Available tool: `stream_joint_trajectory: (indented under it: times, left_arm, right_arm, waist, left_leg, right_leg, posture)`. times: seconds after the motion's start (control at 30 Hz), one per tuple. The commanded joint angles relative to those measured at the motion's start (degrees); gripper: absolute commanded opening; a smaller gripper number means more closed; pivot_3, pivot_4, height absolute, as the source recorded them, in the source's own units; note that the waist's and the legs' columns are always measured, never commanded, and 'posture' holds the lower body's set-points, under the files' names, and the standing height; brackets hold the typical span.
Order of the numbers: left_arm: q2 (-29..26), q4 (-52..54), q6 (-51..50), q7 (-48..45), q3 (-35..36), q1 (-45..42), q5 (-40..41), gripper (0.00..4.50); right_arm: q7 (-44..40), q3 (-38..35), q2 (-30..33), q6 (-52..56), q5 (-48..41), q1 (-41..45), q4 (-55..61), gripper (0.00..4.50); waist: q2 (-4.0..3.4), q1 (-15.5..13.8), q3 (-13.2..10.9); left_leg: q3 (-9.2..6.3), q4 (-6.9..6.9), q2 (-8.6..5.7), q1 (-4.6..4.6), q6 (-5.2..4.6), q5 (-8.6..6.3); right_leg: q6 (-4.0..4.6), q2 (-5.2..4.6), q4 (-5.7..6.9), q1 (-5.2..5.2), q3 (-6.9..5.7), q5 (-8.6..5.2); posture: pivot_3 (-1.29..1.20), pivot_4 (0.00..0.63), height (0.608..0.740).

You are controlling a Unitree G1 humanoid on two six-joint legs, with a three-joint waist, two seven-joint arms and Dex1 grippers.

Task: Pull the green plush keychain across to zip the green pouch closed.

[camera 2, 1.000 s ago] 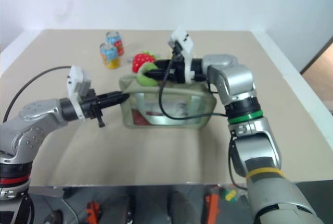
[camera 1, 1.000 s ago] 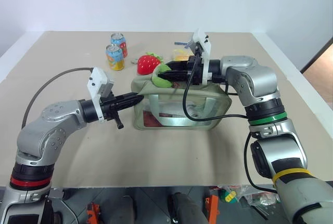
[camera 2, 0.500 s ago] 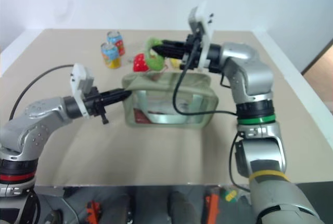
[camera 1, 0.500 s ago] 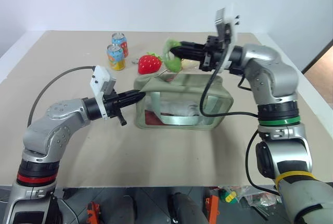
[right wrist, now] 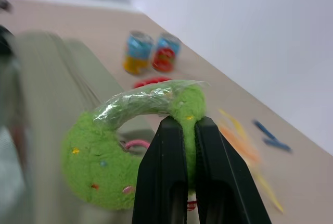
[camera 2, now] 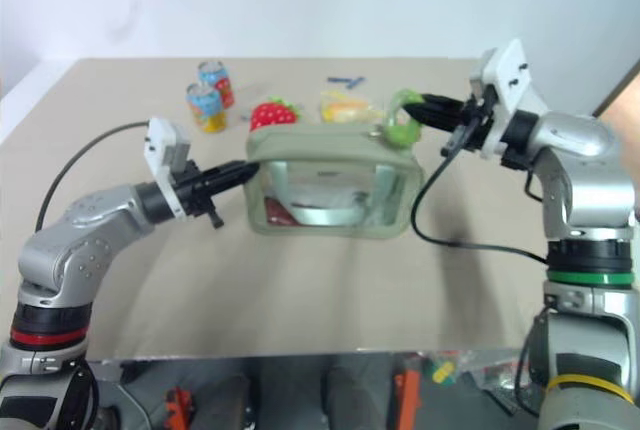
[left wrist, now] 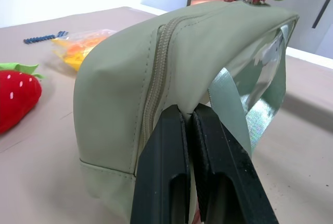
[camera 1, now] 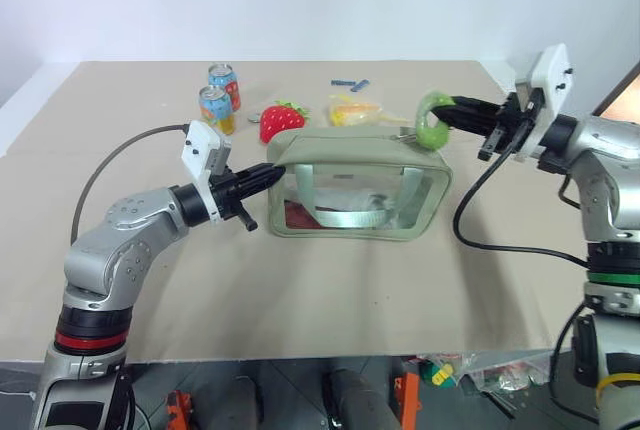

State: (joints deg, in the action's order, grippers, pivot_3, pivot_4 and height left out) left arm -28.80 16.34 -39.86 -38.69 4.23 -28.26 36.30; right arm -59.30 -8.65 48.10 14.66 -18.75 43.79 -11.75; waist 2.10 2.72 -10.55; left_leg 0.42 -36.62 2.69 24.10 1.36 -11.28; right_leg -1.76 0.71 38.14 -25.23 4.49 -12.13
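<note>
Both grippers I see clamped: left gripper (camera 1: 262, 176) pinches the pouch (camera 1: 350, 155) end, right gripper (camera 1: 450, 110) grips the keychain (camera 1: 432, 122) at the pouch's far corner.

Left hand (camera 1: 268, 173) level, fingers clamped shut, right hand (camera 1: 446, 110) likewise

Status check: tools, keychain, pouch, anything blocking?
Left tool shut on green pouch end. Right tool shut on green plush keychain, at pouch's right end. Zipper line reads closed. Nothing blocking.
</note>
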Motion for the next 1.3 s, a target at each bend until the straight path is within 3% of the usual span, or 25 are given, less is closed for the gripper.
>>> stream_joint_trajectory:
  times: [0.03,0.23,0.47,0.7,0.87,0.9,1.3]
  left_arm:
    - [-0.4,2.2,0.9,0.6,1.5,-0.5,0.3,0.0]
    - [0.8,2.7,1.7,2.6,1.4,0.2,-0.7,0.0]
    - [2.7,2.0,4.4,5.6,0.5,-0.5,-4.0,0.0]
    - [3.9,2.9,3.4,6.7,0.0,-0.5,-4.3,0.0]
    - [3.3,3.4,1.9,5.9,0.0,0.0,-3.2,0.0]
    - [3.0,3.5,1.0,5.5,0.2,0.0,-2.4,0.35]
    - [-1.0,-0.7,-1.1,2.0,2.6,-3.9,0.6,4.29]
  right_arm:
    - [1.8,-3.3,3.6,-3.2,2.3,-2.5,0.2,0.01]
    - [6.3,-3.9,5.3,-1.5,4.9,-10.0,4.6,0.01]
    - [14.5,2.5,-0.9,3.7,9.3,-20.8,16.7,0.01]
    - [18.9,6.5,-5.0,3.1,13.5,-23.6,16.5,0.01]
    - [21.2,4.2,-7.8,2.7,12.0,-23.5,15.8,0.01]
    - [20.7,3.0,-8.2,3.0,10.4,-23.0,15.7,0.0]
    - [11.2,-9.6,-4.1,7.9,-7.1,-22.1,21.5,4.11]
  waist:
    - [0.0,0.0,0.0]
    - [-0.01,0.0,0.0]
    - [-0.01,0.1,0.0]
    - [-0.01,0.0,0.0]
    - [-0.01,0.1,0.0]
    - [-0.01,0.1,0.0]
    - [-0.01,0.0,0.0]
  left_leg:
    - [0.01,0.0,-0.01,0.0,0.0,0.0]
    - [0.06,-0.01,-0.01,-0.01,0.0,0.0]
    - [0.07,-0.02,-0.01,-0.12,0.0,0.04]
    - [0.13,-0.06,-0.03,-0.14,0.16,0.14]
    - [0.12,-0.06,-0.03,-0.17,0.14,0.16]
    - [0.12,-0.06,-0.03,-0.17,0.13,0.16]
    - [0.1,-0.03,-0.04,-0.18,0.12,0.18]
  right_leg:
    - [0.0,-0.01,-0.01,0.0,0.01,0.0]
    - [-0.04,-0.01,-0.01,0.01,0.08,0.01]
    - [-0.1,0.01,0.01,0.07,0.12,0.05]
    - [-0.2,0.0,0.0,0.1,0.2,0.13]
    - [-0.2,0.02,0.0,0.11,0.21,0.15]
    - [-0.2,0.02,0.01,0.11,0.21,0.16]
    - [-0.19,0.03,-0.01,0.14,0.21,0.16]
  posture:
    - [0.0,0.15,0.74]
    - [0.0,0.15,0.74]
    - [0.0,0.15,0.74]
    - [0.0,0.15,0.74]
    - [0.0,0.15,0.74]
    - [0.0,0.15,0.74]
    - [0.0,0.15,0.74]
